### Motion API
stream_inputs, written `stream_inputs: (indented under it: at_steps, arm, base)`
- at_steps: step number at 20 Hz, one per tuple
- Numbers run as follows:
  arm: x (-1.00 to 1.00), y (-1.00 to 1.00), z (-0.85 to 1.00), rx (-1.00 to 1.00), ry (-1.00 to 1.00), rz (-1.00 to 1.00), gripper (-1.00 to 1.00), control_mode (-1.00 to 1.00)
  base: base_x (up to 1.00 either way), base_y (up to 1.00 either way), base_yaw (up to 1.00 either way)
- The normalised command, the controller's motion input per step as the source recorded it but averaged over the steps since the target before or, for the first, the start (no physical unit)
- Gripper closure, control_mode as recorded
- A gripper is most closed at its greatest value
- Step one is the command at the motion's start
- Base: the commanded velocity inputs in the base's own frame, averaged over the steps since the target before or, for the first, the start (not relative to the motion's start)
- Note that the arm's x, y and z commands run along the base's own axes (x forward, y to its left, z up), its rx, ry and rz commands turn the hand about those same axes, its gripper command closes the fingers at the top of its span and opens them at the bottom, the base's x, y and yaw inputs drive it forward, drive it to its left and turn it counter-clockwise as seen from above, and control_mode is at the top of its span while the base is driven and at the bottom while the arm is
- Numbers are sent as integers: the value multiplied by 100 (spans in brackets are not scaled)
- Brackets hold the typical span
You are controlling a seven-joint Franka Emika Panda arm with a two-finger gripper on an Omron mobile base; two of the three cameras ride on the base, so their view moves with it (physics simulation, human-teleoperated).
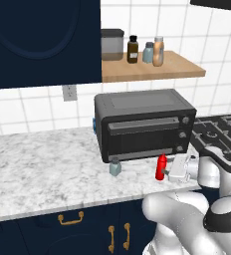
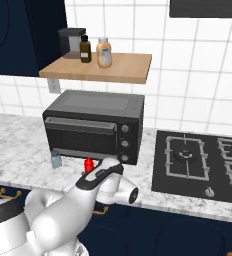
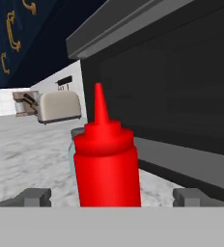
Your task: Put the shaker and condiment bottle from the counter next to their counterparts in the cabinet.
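In the left base view, the blue cupboard (image 1: 43, 40) fills the upper left, and the wooden shelf (image 1: 152, 69) runs from it toward the upper right. On the shelf stand a grey canister (image 1: 112, 44), a brown bottle (image 1: 132, 49), a small blue-grey shaker (image 1: 148, 52) and a tan bottle (image 1: 158, 51) just beside it. Below, the speckled countertop (image 1: 43, 169) crosses the middle of the frame. The toaster oven (image 1: 143, 124) sits on it at centre. In front of the oven, the shaker (image 1: 115, 167) stands upright, and the red bottle (image 1: 161, 167) stands to its right, apart from it. The tool (image 1: 173, 168) is at the bottle, fingers spread wide; in the hand view the bottle rises between the two fingertips (image 3: 36, 197), neither visibly pressing it.
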Motion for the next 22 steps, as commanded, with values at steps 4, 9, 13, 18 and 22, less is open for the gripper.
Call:
stream_inputs:
  at_steps: [4, 9, 13, 18, 22]
  arm:
    - [8, 7, 0, 0, 0, 0, -100, -100]
    - [7, 15, -5, 0, 0, 0, -100, -100]
    - [7, 26, -16, -1, 0, 0, -100, -100]
    - [12, 29, -22, -2, 0, 0, 100, -100]
    - [0, -7, -12, 3, 0, 0, 100, -100]
  base:
    - [0, 0, 0]
    - [0, 0, 0]
    - [0, 0, 0]
    - [0, 0, 0]
    - [0, 0, 0]
